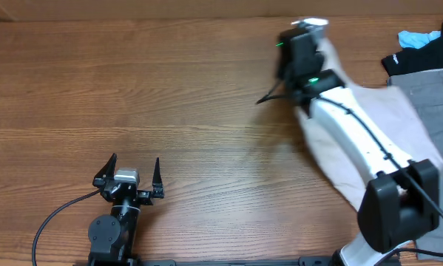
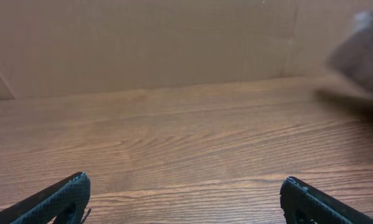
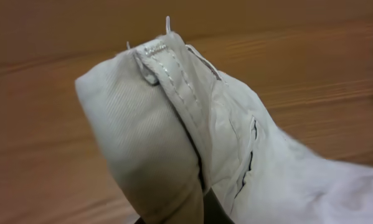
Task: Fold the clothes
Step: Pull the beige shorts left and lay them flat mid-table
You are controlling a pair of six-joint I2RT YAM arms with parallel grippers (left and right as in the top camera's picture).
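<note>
- The right gripper (image 1: pixel 302 37) is out at about 1 o'clock on the table (image 1: pixel 169 89), near the far edge. It is clamped on a bunched fold of the shorts (image 1: pixel 387 111); in the wrist view the cloth hides most of its fingers.
- The pale beige shorts trail from that grip back toward 4 o'clock, lying under and on both sides of the white right arm (image 1: pixel 354 125). Their near edge stops just short of the arm's dark base joint.
- The right wrist view shows the raised fold with a stitched band, a belt loop and a dark-edged slit. A small white bit sticks up at the top of the fold, too small to read.
- The left gripper (image 1: pixel 135 161) sits at about 7 o'clock with its fingers spread wide and nothing between them. It is well apart from the shorts.
- Bare wood runs from 9 o'clock across the centre, between the two arms.
- At 2 to 3 o'clock, against the right edge, a grey cloth (image 1: pixel 437 96) touches the shorts. A black garment (image 1: pixel 417 58) and a blue cloth (image 1: pixel 417 37) lie just beyond it.
- In the left wrist view a plain brown wall (image 2: pixel 174 43) closes off the far edge of the table.
</note>
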